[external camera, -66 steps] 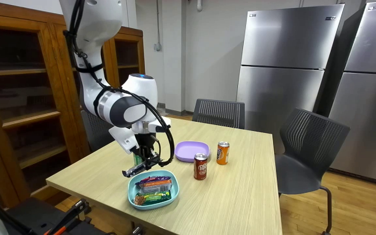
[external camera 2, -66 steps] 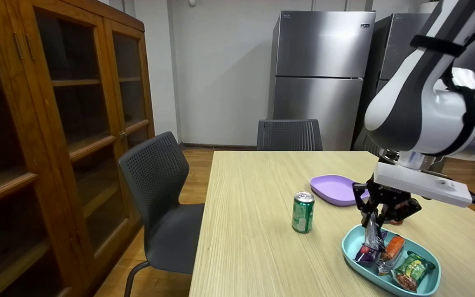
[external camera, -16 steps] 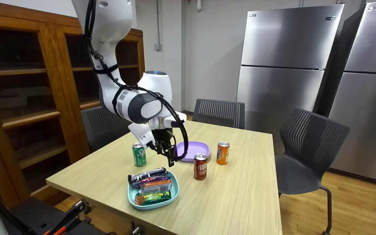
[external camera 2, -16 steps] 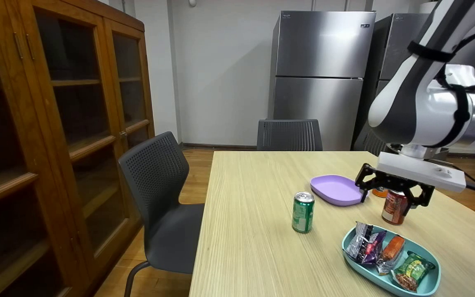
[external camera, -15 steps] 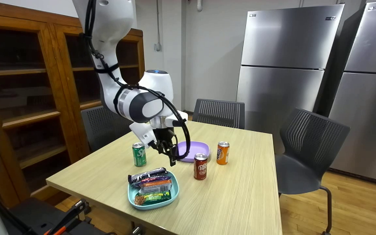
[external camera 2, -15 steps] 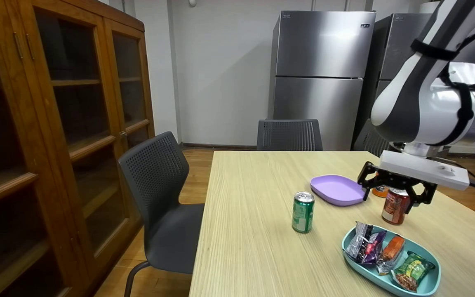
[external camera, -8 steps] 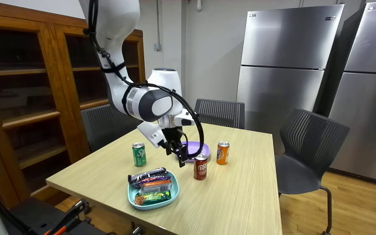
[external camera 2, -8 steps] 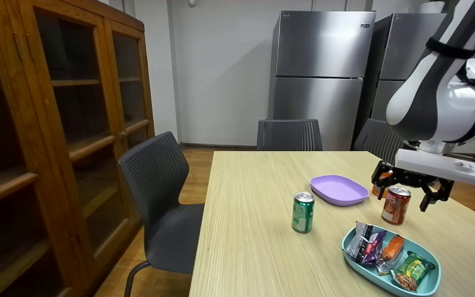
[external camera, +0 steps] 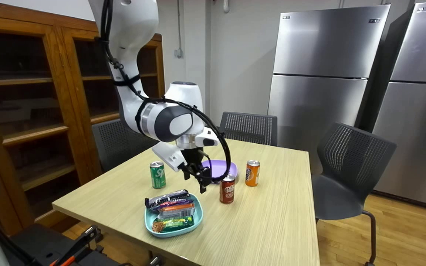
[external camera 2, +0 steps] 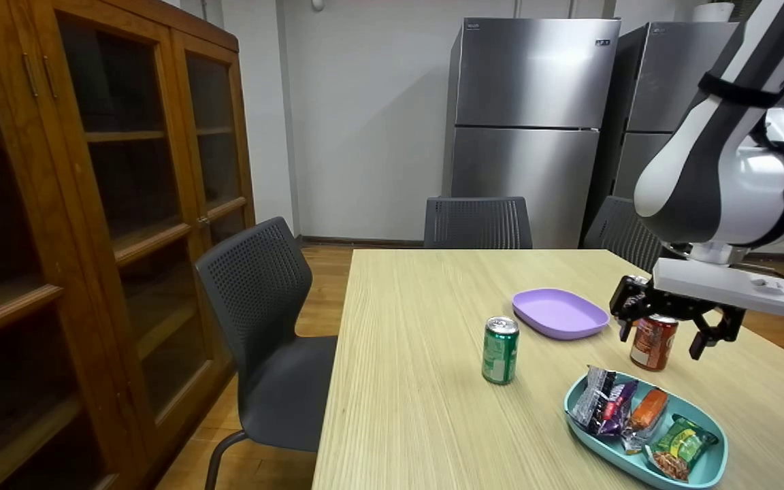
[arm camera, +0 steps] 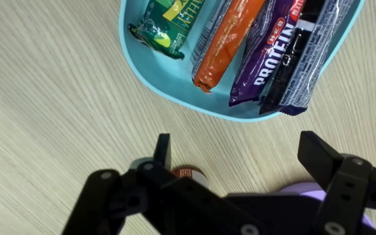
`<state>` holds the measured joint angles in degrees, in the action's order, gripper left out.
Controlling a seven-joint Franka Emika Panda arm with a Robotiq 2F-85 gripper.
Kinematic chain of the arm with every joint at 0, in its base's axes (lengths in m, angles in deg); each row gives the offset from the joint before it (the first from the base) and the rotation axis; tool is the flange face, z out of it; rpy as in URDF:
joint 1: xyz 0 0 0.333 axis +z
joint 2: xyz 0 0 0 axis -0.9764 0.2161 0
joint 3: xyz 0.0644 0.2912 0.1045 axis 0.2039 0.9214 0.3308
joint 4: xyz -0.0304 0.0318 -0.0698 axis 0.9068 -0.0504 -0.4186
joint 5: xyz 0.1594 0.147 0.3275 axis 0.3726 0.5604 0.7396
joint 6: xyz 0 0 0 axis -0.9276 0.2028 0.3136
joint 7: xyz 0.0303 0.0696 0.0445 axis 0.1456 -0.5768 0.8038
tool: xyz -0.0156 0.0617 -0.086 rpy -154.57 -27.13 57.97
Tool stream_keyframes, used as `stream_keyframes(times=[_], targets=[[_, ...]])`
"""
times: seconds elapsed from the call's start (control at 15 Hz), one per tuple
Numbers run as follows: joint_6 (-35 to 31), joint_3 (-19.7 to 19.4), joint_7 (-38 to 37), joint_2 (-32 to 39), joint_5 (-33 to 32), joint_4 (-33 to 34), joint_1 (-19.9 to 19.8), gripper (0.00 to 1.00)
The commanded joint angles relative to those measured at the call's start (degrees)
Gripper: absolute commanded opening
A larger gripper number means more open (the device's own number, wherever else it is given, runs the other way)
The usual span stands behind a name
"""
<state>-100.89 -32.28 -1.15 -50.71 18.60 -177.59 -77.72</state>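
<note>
Wrist view: a robot's gripper (arm camera: 235, 147) hangs above a wood-grain table (arm camera: 60, 98), jaws spread wide around nothing, after letting go of the black-and-silver wrapped bar (arm camera: 305, 58) it gripped seconds earlier. That bar now lies in a turquoise tray (arm camera: 181, 81), one end jutting past the edge, and its placement looks finished; the gripper has since moved toward a Dr Pepper can (external camera: 227, 190), seen in an exterior view. Four bars share the single tray: the black-and-silver one, a purple H-E-B protein bar (arm camera: 269, 55), an orange-wrapped bar (arm camera: 228, 45) and a green Nature Valley bar (arm camera: 171, 29). Three cans stand upright, the Dr Pepper joined by one Sprite can (external camera: 158, 174) and one Fanta can (external camera: 252, 173), near a lone purple plate (external camera 2: 555, 313) shown in both exterior views.
</note>
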Motion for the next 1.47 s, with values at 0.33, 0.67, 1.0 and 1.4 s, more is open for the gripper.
stream_keyframes(times=[0.33,0.67,1.0,1.4], targets=[[0.6,-0.2,0.5,3.7,-0.3,5.2,-2.5,1.00],[1.2,-1.4,-0.7,6.9,-0.3,10.2,-2.0,1.00],[1.8,-2.8,-1.5,10.3,-0.4,14.8,-1.4,1.00],[2.3,-3.7,-2.6,13.8,-0.2,19.5,-1.2,1.00]])
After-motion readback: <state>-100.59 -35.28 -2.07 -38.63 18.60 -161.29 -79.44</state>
